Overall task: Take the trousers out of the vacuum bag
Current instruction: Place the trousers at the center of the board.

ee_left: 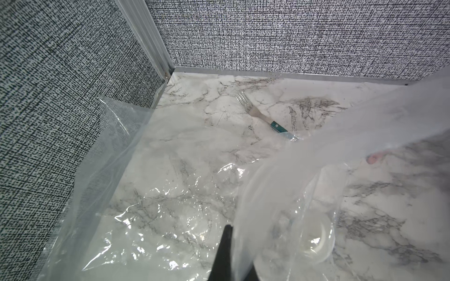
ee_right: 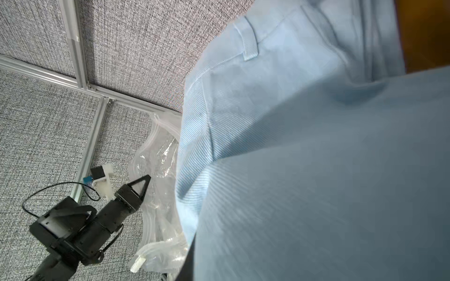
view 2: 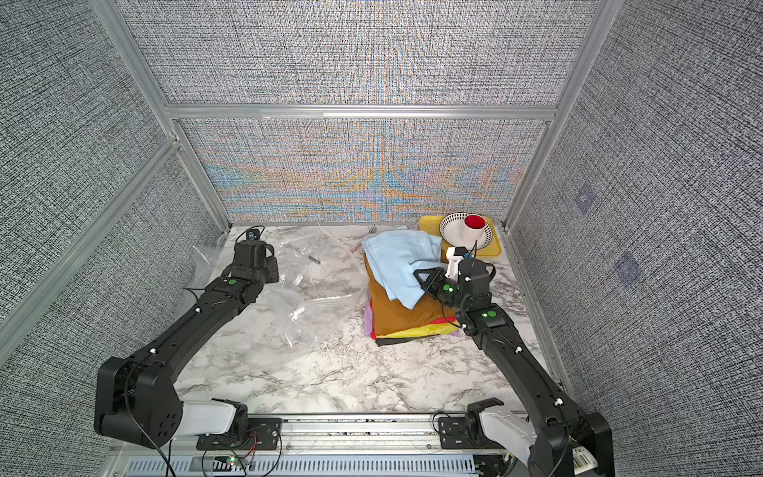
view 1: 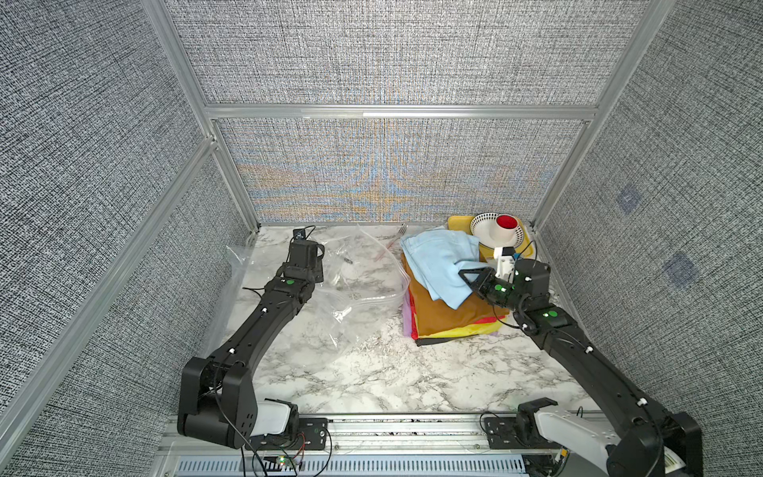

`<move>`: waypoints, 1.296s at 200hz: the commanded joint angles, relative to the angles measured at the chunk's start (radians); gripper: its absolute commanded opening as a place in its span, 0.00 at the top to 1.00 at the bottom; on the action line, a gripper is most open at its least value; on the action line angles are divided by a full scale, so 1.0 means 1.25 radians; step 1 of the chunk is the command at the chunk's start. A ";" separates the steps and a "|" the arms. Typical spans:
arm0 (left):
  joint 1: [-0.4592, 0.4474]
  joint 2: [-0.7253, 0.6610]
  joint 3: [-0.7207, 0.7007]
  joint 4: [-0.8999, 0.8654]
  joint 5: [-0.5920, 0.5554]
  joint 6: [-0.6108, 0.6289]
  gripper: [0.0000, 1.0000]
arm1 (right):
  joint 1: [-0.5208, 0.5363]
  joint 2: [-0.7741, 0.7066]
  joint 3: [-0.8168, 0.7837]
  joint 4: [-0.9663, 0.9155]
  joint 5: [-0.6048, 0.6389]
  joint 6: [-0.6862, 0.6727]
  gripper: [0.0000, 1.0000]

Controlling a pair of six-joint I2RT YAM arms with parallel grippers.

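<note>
Right jaws pinch light blue trousers [view 1: 437, 260] outside vacuum bag [view 1: 344, 314]; left jaws shut.

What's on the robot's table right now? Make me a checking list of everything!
Surface: marble table, no spills seen.
Job's things: vacuum bag crumpled, no trousers seen inside; light blue trousers top the folded stack beside it.
Clutter: fork, yellow tray holding bowl and cup.
Grippers: right gripper shut on the light blue trousers; left gripper by the bag, shut.
Cables: black cable loops at the left wrist.
Surroundings: grey fabric walls, metal frame.
</note>
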 commanded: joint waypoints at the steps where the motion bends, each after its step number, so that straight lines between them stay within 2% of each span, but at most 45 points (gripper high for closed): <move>1: 0.001 -0.011 0.021 -0.015 0.037 0.019 0.75 | 0.017 -0.001 -0.013 -0.040 -0.017 -0.003 1.00; 14: 0.001 -0.013 0.035 -0.032 0.054 0.026 0.63 | 0.021 -0.006 -0.020 -0.046 -0.010 -0.006 1.00; 40: 0.001 -0.018 0.052 -0.044 0.100 0.046 0.54 | 0.021 -0.022 -0.021 -0.046 -0.008 -0.003 1.00; 65: -0.001 -0.025 0.068 -0.057 0.140 0.061 0.52 | 0.021 -0.035 0.004 -0.056 -0.002 -0.020 0.99; 88: -0.005 -0.043 0.093 -0.085 0.137 0.068 0.50 | 0.021 -0.043 0.022 -0.089 0.010 -0.064 0.69; 102: -0.008 -0.056 0.109 -0.100 0.137 0.075 0.49 | 0.021 -0.053 0.022 -0.101 0.013 -0.090 0.54; 116: -0.013 -0.066 0.131 -0.120 0.137 0.082 0.48 | 0.022 -0.068 0.017 -0.116 0.014 -0.118 0.34; 128: -0.017 -0.073 0.150 -0.140 0.137 0.087 0.48 | 0.023 -0.084 0.007 -0.134 0.018 -0.141 0.25; 174: -0.036 -0.081 0.220 -0.197 0.125 0.099 0.46 | 0.039 -0.126 -0.046 -0.197 0.013 -0.202 0.20; 215: -0.053 -0.078 0.250 -0.198 0.151 0.092 0.46 | 0.088 -0.142 -0.108 -0.103 -0.002 -0.242 0.13; 259: -0.149 -0.022 0.336 -0.254 0.126 0.141 0.44 | 0.133 -0.065 -0.096 -0.026 0.036 -0.287 0.11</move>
